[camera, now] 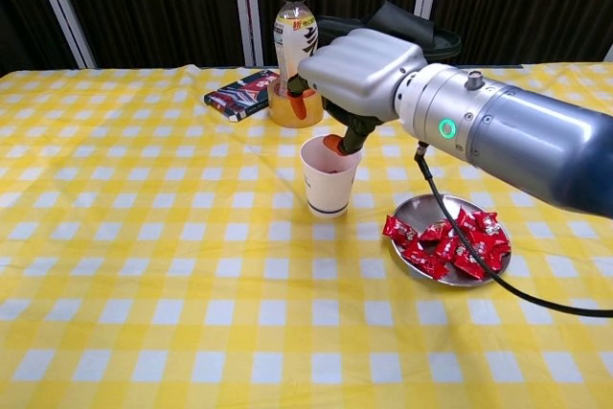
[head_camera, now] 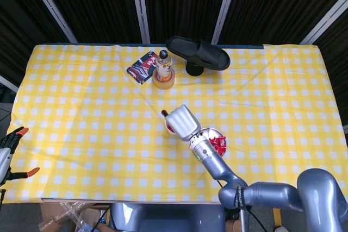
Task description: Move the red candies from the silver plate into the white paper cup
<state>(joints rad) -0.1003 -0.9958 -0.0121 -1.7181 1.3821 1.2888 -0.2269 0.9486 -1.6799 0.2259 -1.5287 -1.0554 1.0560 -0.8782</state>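
The white paper cup [camera: 329, 182] stands mid-table; in the head view only its left rim [head_camera: 169, 127] shows beside the hand. Right of it lies the silver plate [camera: 428, 206] [head_camera: 213, 130] with several red candies [camera: 450, 242] [head_camera: 219, 143] heaped on it. My right hand [camera: 356, 79] [head_camera: 182, 123] hovers directly over the cup, palm down, its fingers apart. One orange fingertip [camera: 332, 145] dips at the cup's mouth. I see no candy between the fingers. Some red shows inside the cup. My left hand appears only in the head view.
Behind the cup a drink bottle [camera: 293, 34] [head_camera: 164, 61] stands inside a tape roll. A red-and-black packet [camera: 239, 94] [head_camera: 142, 68] lies to its left, a black slipper-like object [head_camera: 198, 52] to its right. My left hand's orange-tipped fingers are at the table's left edge.
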